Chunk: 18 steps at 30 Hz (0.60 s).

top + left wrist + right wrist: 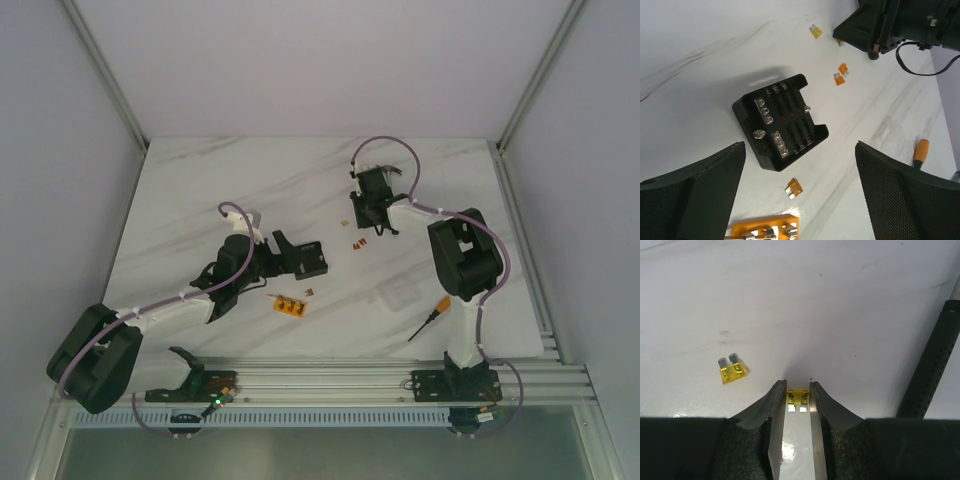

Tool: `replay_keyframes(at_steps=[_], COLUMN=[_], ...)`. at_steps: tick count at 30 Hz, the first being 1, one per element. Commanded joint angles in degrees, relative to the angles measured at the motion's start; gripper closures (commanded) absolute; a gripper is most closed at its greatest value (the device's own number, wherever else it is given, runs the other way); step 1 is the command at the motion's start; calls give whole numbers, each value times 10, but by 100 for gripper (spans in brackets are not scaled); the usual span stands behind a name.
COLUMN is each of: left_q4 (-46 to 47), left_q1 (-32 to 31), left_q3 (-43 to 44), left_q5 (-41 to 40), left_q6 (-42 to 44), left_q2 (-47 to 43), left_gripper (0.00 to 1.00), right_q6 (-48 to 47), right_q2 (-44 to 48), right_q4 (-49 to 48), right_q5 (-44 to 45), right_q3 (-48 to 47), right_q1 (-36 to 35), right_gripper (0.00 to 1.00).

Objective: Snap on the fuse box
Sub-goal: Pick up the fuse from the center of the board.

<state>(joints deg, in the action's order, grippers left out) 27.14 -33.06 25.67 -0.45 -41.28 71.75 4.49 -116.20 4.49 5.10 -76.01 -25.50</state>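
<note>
Only its own wrist view is showing the right gripper [797,388] pinching one yellow fuse [797,398], with a second yellow fuse [732,371] lying left of the fingers. The left gripper [800,147] is gaping wide, one fuse box [781,122] lying untouched ahead between its fingers.

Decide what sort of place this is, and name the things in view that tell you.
Probably a robotics lab test cell: plain white walls on a metal frame enclose a marble-patterned table, two robot arms are bolted to a rail, and a fuse box lies among loose fuses.
</note>
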Motion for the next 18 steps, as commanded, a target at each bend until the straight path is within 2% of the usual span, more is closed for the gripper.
replay_keyframes(at_steps=[1,11,18], left_q4=[43,117,212], left_q1=[2,-21,-56], left_q3=[13,25,24], left_q5=[30,26,-21], left_q6=[7,4,-18], left_q2=[3,26,66], left_gripper=[1,4,14], right_q6=[21,120,220], right_q2=[19,130,216], right_q4=[42,-18,-99], right_q5=[-1,19,18], right_q3=[8,93,169], right_q1=[-8,-45,-82], right_gripper=[74,75,75])
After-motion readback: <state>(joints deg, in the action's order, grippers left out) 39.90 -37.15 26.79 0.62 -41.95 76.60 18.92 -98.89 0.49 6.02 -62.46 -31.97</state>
